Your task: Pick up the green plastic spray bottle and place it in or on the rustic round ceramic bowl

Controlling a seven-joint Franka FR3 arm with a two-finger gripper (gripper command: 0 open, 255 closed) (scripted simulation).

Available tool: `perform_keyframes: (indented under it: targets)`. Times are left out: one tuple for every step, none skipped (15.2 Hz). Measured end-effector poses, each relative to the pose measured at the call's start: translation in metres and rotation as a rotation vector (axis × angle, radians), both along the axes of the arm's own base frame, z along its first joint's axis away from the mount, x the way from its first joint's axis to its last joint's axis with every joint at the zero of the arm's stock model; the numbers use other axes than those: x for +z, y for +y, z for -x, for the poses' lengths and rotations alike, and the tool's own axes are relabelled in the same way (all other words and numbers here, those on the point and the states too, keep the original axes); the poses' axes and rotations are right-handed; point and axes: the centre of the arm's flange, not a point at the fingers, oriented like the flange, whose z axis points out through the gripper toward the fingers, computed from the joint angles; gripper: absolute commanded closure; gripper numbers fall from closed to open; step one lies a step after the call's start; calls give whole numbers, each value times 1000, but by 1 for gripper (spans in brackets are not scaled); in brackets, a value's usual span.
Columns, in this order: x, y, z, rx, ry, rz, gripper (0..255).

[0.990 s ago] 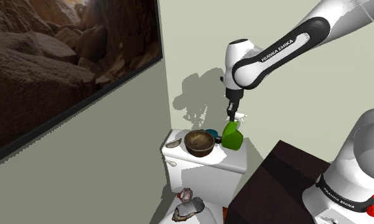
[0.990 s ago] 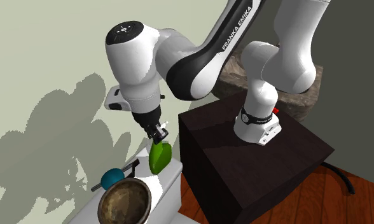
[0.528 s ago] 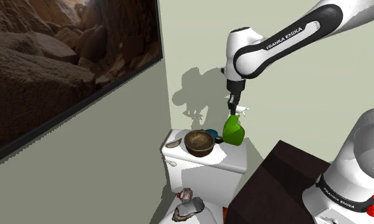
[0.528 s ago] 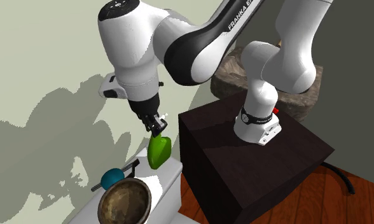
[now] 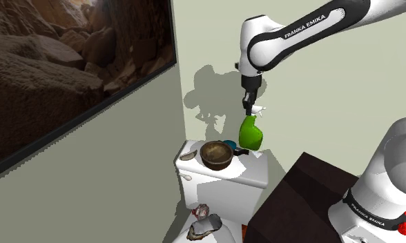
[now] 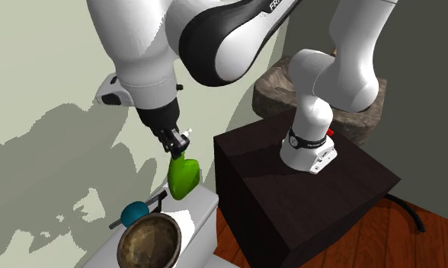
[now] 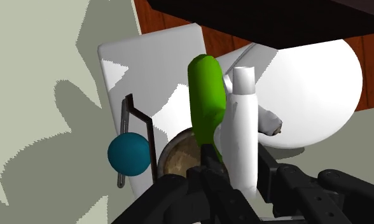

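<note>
Above the white rectangular tank lid (image 5: pixel 253 172), shoulder view: the all-black two-finger gripper (image 5: pixel 248 109) points straight down, fingers closed on the white spray head of the green plastic spray bottle (image 5: pixel 249 133). The bottle hangs under it, over the lid's end nearest the dark box stand (image 5: pixel 308 193), and its base appears just clear of the lid. The brown round ceramic bowl (image 5: pixel 216 154) stands upright about mid-lid, near the bottle toward this view's left; nothing shows inside it. Second exterior view: gripper (image 6: pixel 174 142) clamped on the bottle's top. The bottle (image 6: pixel 183 177) is tilted a little and hangs over the lid (image 6: pixel 203 207) at the end beside the stand. The bowl (image 6: pixel 148 242) is nearer the camera, and a teal ball-headed tool with a dark handle (image 6: pixel 132 213) lies between the bowl and the lid's wall-side edge. Wrist view: gripper (image 7: pixel 236 172) pinches the white neck, with the green body (image 7: pixel 205 102) running away from it. The bowl's rim (image 7: pixel 177 159) shows past the bottle, the teal ball (image 7: pixel 128 154) just beside it, and the lid (image 7: pixel 147 70) beyond. Status, judged: grasp made and bottle off the lid. Left to do: carry it across to the bowl, lower, let go. The bottle is not yet over the bowl.
</note>
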Motion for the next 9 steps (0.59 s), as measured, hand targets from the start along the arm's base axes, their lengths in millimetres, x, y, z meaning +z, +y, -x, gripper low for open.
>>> perform_keyframes:
  targets:
    - [7, 4, -9, 0, 0, 0, 255]
    - [13, 5, -18, 0, 0, 0, 255]
    - [17, 10, -31, 0, 0, 0, 255]
    - [22, 14, -43, 0, 0, 0, 255]
    - [31, 18, -55, 0, 0, 0, 255]
    - [39, 22, -65, 0, 0, 0, 255]
    - [48, 26, -74, 0, 0, 0, 255]
    - [54, 31, -86, 0, -1, 0, 255]
    - [59, 33, -98, 0, 0, 0, 255]
